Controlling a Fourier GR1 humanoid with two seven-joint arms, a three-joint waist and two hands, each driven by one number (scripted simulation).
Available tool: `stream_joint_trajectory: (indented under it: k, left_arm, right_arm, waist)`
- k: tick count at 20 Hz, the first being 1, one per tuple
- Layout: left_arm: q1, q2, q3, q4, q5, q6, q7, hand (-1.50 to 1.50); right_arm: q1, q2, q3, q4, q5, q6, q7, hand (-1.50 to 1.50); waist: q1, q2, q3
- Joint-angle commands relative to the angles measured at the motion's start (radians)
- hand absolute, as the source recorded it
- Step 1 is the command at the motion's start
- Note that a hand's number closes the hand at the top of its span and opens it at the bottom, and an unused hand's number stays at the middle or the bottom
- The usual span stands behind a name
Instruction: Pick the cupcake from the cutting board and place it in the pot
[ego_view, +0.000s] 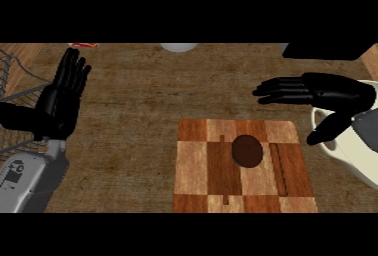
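Status: pick not yet begun. One cupcake (247, 150) (seen from above as a dark brown oval) lies on the single checkered cutting board (244, 171), near its middle. One cream pot (353, 165) stands just beside the board at the right edge of the view, partly hidden. The right hand (325, 94) hovers above the board's far right corner, fingers extended, thumb down, holding nothing. The left hand (60, 97) rests at the left, fingers straight and released. Remaining steps: grasp, carry, place.

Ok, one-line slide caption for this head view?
Right robot hand open above checkered wooden cutting board bearing dark brown cupcake, cream pot alongside; left robot hand resting open.
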Motion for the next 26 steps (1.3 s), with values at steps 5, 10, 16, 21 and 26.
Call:
stream_joint_trajectory:
  k: [5, 10, 16, 21, 26]
  left_arm:
    - [0.109, 0.005, 0.031, -0.056, -0.013, -0.022, -0.018, 0.0]
    - [0.045, -0.015, 0.045, -0.014, -0.029, -0.021, -0.005, 0.0]
    - [0.061, -0.03, 0.046, -0.073, -0.064, 0.007, 0.042, 0.0]
    - [0.061, -0.039, 0.054, -0.086, -0.088, 0.011, 0.06, 0.0]
    - [0.022, -0.009, 0.144, 0.035, -0.052, -0.097, 0.009, 0.0]
  right_arm:
    - [-0.04, 0.063, 0.091, 0.09, 0.139, 0.053, -0.084, -1.5]
    - [-0.035, 0.148, 0.149, 0.186, 0.217, 0.01, -0.078, -1.5]
    - [-0.014, 0.199, 0.153, 0.198, 0.262, -0.028, -0.097, -1.5]
    - [0.01, 0.198, 0.118, 0.197, 0.254, -0.057, -0.164, -1.5]
    - [0.0, 0.26, 0.117, 0.154, 0.333, -0.028, -0.032, -1.5]
  waist:
    - [-0.03, -0.011, -0.001]
    - [-0.035, -0.008, -0.001]
    - [-0.039, -0.012, -0.001]
    - [-0.043, -0.012, -0.001]
    - [-0.048, -0.011, -0.002]
